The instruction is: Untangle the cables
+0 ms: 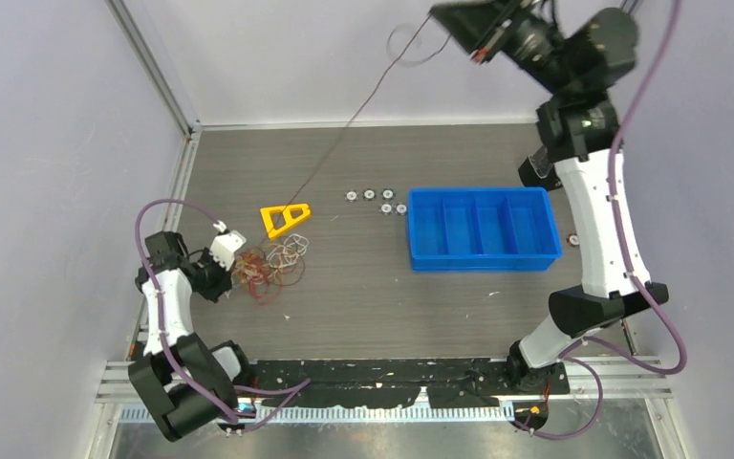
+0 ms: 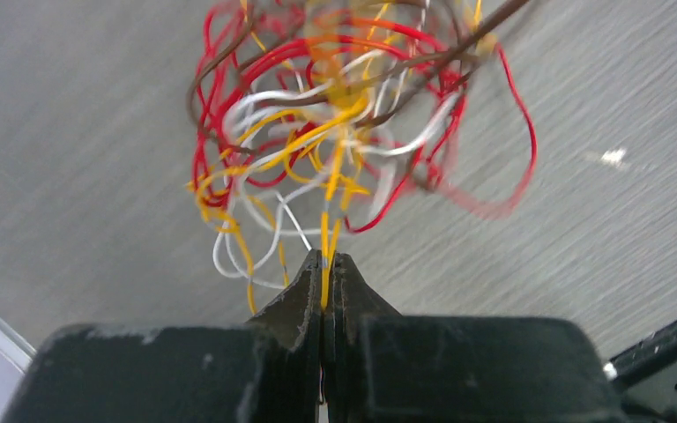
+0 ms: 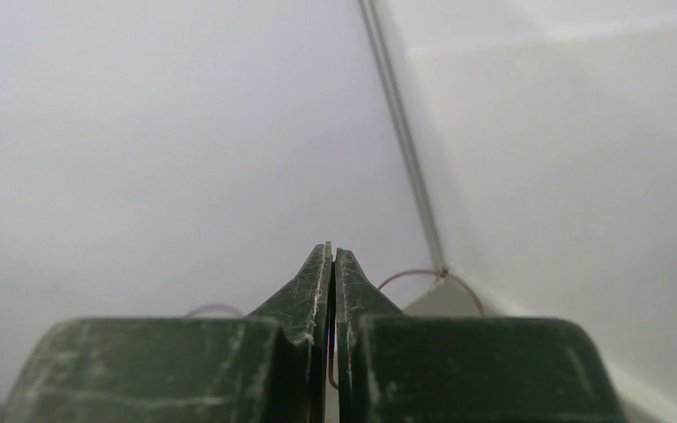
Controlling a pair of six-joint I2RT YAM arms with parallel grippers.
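Note:
The cables (image 1: 272, 263) lie as a loose clump of red, orange, white and brown wires on the table's left side. My left gripper (image 1: 237, 271) sits at the clump's left edge. The left wrist view shows the left gripper (image 2: 327, 257) shut on an orange strand (image 2: 326, 231), with the cables (image 2: 344, 115) fanned out just beyond its tips. My right gripper (image 1: 437, 14) is raised high at the back, shut on a thin brown cable (image 1: 363, 105) that runs taut down towards the clump. In the right wrist view, the right gripper (image 3: 332, 248) pinches that brown wire (image 3: 432, 277) in mid-air.
A yellow triangular piece (image 1: 285, 218) lies just behind the clump. Several small round metal parts (image 1: 373, 199) sit mid-table. A blue divided bin (image 1: 483, 228) stands to the right. A metal frame post (image 1: 158, 72) runs along the back left.

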